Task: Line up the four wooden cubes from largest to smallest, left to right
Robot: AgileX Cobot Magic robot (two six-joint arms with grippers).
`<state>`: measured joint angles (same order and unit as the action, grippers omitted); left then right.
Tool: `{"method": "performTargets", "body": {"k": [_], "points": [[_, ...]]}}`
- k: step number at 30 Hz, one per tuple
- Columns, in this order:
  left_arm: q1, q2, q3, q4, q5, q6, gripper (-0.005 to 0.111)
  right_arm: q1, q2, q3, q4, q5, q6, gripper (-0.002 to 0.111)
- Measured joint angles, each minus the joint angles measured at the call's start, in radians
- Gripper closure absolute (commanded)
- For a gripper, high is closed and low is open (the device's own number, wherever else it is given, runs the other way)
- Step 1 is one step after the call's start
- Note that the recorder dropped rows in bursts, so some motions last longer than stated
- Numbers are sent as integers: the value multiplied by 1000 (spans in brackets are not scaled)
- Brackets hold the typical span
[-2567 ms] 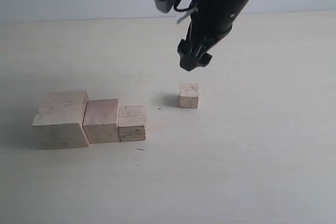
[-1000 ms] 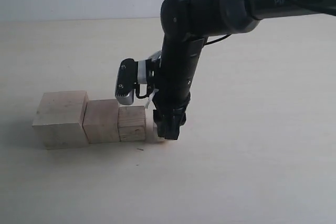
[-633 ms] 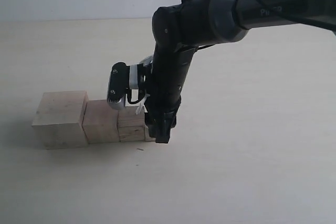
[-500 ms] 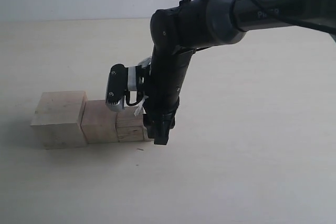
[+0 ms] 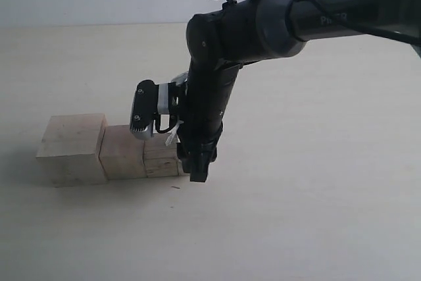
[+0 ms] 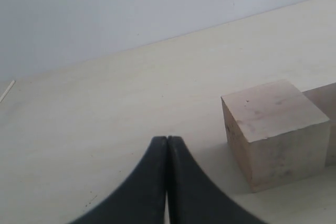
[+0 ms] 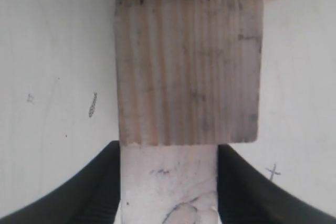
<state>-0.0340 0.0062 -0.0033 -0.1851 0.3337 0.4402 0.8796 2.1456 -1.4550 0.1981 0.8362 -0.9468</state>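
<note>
Three wooden cubes stand in a touching row: the largest cube (image 5: 71,149) at the left, the second cube (image 5: 122,153), then the third cube (image 5: 160,157). My right gripper (image 5: 197,170) is down at the row's right end, shut on the smallest cube (image 7: 169,182), which its fingers (image 7: 100,187) press from both sides. That cube's face meets the third cube (image 7: 188,69); in the exterior view the arm mostly hides it. My left gripper (image 6: 167,148) is shut and empty, held well above the table.
The pale table (image 5: 316,215) stretches in front and to the right of the row. The right arm (image 5: 263,24) reaches in from the upper right above the cubes. A small dark speck (image 5: 175,187) lies just in front of the row.
The right gripper took the smallest cube from the table's middle and brought it down-left against the third cube. The whole row has slid slightly left.
</note>
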Motion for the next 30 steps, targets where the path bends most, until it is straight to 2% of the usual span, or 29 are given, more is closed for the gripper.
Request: {"method": "performTargets", "body": {"k": [3,6,8,11,12,14,17,19,22,25,30], "points": [[0,0,0,0,0,0,107,2,13,0,7,-12,16,25],[0,0,0,0,0,0,107,3,0,0,7,-17,35,11],[0,0,0,0,0,0,107,3,-38,0,-6,-17,58,7],[0,0,0,0,0,0,107,3,-136,-5,-71,27,112,9],[0,0,0,0,0,0,107,3,-170,-12,-102,53,145,13],[0,0,0,0,0,0,107,3,-268,-39,-209,122,278,34],[0,0,0,0,0,0,107,3,-448,-64,-363,187,515,78],[0,0,0,0,0,0,107,3,-575,-55,-389,189,640,109],[0,0,0,0,0,0,107,3,-795,50,-360,102,738,105],[0,0,0,0,0,0,107,3,-1024,253,-310,-48,776,105],[0,0,0,0,0,0,107,3,-1341,723,-290,-319,860,105]]}}
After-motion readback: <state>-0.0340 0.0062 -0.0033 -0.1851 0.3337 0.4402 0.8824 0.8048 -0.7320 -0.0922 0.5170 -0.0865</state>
